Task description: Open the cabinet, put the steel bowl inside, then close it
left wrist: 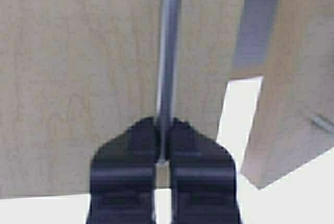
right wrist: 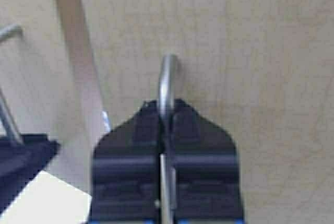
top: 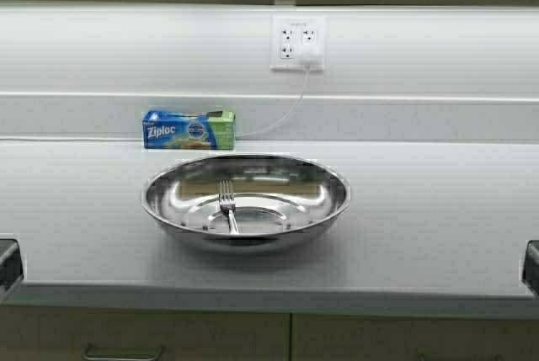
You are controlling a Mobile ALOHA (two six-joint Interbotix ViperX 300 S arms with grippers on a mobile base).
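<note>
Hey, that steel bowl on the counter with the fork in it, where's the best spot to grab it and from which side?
Probably the rolled rim of the steel bowl, at its near edge, coming down from above with one finger inside and one outside. The walls are shallow and the bowl is too wide to span. Keep it level, since a fork lies loose inside.

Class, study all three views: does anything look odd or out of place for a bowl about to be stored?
Yes. A fork lies inside the steel bowl on the counter, so it would go along. Otherwise nothing is spilled or damaged. The left gripper and right gripper are each shut on a cabinet handle.
</note>
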